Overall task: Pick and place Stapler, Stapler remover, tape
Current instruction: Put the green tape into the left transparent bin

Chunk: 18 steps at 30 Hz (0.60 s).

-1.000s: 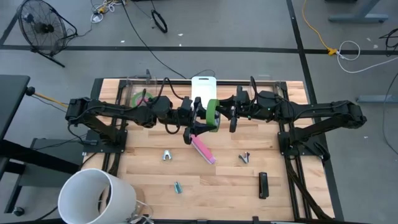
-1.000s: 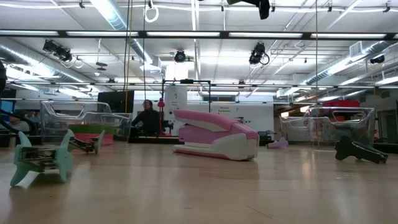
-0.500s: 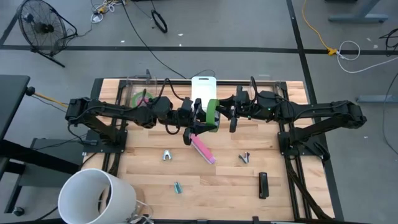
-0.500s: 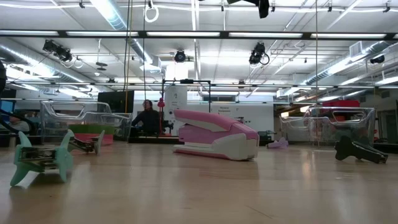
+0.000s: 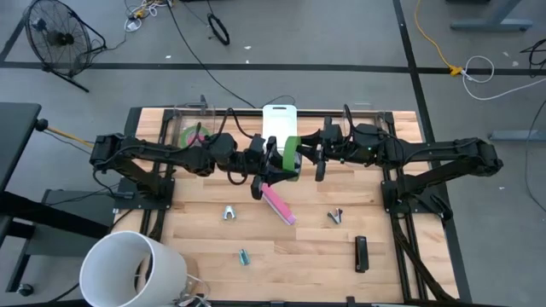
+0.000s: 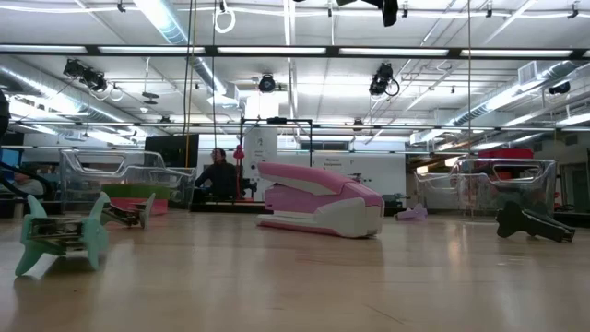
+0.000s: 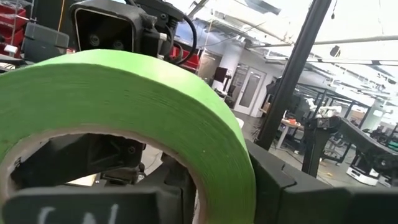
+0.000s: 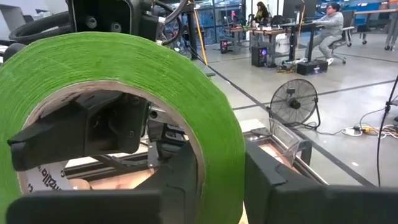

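Observation:
A green tape ring point(image 5: 291, 156) stands on edge in the air above the table's middle, between my two arms. My left gripper point(image 5: 276, 162) comes at it from the left and my right gripper point(image 5: 305, 154) from the right; the left is shut on it, and the right is opening. The pink stapler point(image 5: 278, 205) lies flat on the wood just nearer than the ring. A stapler remover point(image 5: 229, 213) lies to its left and another point(image 5: 335, 217) to its right. A second tape ring point(image 5: 197, 136) lies at the far left. My left gripper has one finger point(image 7: 93, 208) inside the ring's hole and the other point(image 7: 298, 190) outside, pinching the ring's green wall point(image 7: 233, 168) between them. It comes in about level from the table's left. The ring is upright and clear of the table. My right gripper has one finger point(image 8: 177, 183) inside the hole and the other point(image 8: 292, 190) outside, with the ring's wall point(image 8: 224, 155) between them. It reaches in level from the table's right. The ring stands upright between the two grippers, lifted clear.
A white board point(image 5: 279, 119) lies at the far middle, clear bins along the far edge. A teal remover point(image 5: 244, 256) and a black stapler point(image 5: 361, 253) lie near the front. A white bucket point(image 5: 132, 269) stands off the near left corner.

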{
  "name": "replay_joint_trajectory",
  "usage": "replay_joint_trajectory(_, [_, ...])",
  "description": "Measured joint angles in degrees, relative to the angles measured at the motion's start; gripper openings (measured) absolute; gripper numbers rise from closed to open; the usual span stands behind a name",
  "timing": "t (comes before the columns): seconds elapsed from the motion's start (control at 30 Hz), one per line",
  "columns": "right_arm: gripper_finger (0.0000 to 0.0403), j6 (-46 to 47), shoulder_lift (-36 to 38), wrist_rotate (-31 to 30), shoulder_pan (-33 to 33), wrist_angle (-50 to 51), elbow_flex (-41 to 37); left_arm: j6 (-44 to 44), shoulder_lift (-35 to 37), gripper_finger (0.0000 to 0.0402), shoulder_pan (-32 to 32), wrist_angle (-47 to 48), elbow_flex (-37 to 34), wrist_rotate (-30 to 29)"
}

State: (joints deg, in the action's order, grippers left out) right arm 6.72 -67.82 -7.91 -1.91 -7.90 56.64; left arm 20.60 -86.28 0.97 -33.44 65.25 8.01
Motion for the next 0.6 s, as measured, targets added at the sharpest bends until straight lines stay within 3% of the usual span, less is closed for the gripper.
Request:
replay_joint_trajectory(0.37, [0.0235,6.45,0.34,1.41,-0.15,0.44,-0.04,-1.56,0.04,0.0101,-0.07,-0.10,0.07,-0.57])
replay_joint_trajectory(0.6, [0.0274,4.88,3.94,1.33,-0.15,0.36,-0.04,-1.97,0.12,0.0101,-0.84,0.45,0.07,-0.48])
